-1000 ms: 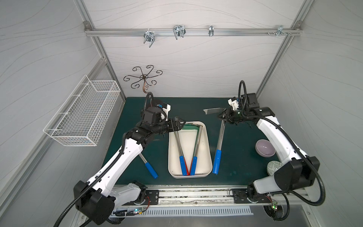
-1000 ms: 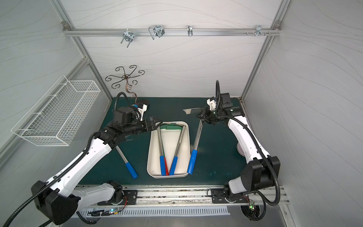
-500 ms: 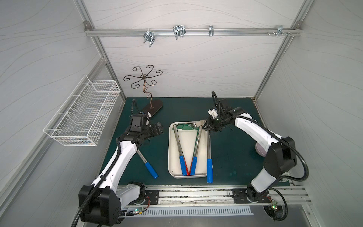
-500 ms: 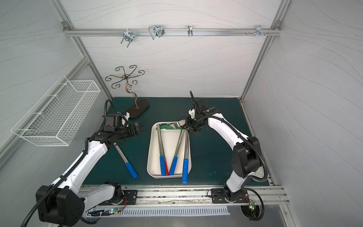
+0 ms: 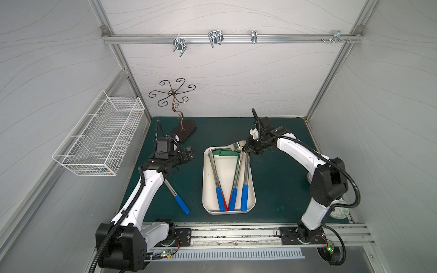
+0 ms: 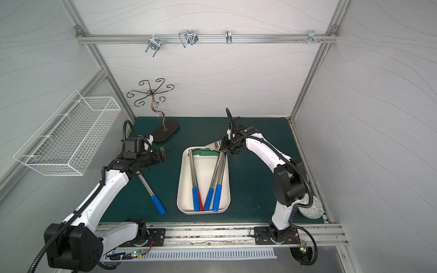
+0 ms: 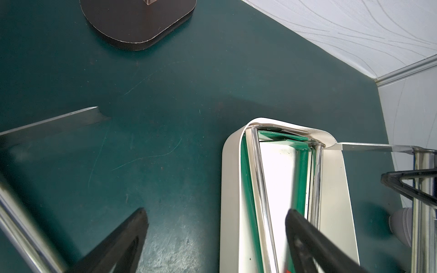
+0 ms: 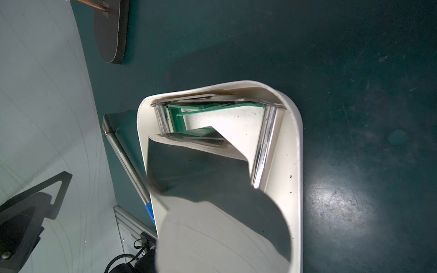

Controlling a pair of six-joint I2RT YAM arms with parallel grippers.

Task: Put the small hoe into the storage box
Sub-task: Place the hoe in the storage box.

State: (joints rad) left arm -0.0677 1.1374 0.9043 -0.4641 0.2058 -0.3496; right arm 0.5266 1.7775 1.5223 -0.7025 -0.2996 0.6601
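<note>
The right gripper (image 5: 251,149) has its fingers pressed together on the small hoe (image 5: 246,170), a bright steel shaft with a blue grip and a shiny flat blade, clamped just below the blade. The head hangs over the far right corner of the storage box (image 5: 228,212), a shallow cream-white plastic tray with rounded corners. The shaft runs along the tray's right side, so the blue grip shows inside its near end; whether the grip touches the tray floor cannot be told. 2 other hoes (image 5: 214,170) with steel shafts, steel heads and blue grips lie in the tray as a V, grips together at the near end. The left gripper (image 5: 188,154) hovers left of the tray's far end, its black fingers (image 7: 127,236) spread wide with nothing between them. Under that arm a 4th hoe (image 5: 181,204) lies outside the tray, to its left, on the scratched dark green mat (image 5: 279,170). White wavy-lined wall panels (image 5: 224,78) close in 3 sides. An aluminium rail (image 5: 236,40) with metal hooks (image 5: 215,39) crosses the far wall. A white wire-mesh basket (image 5: 101,139) hangs on the left wall. A black scrolled wire stand (image 5: 175,104) on a dark oval base stands at the far left.
</note>
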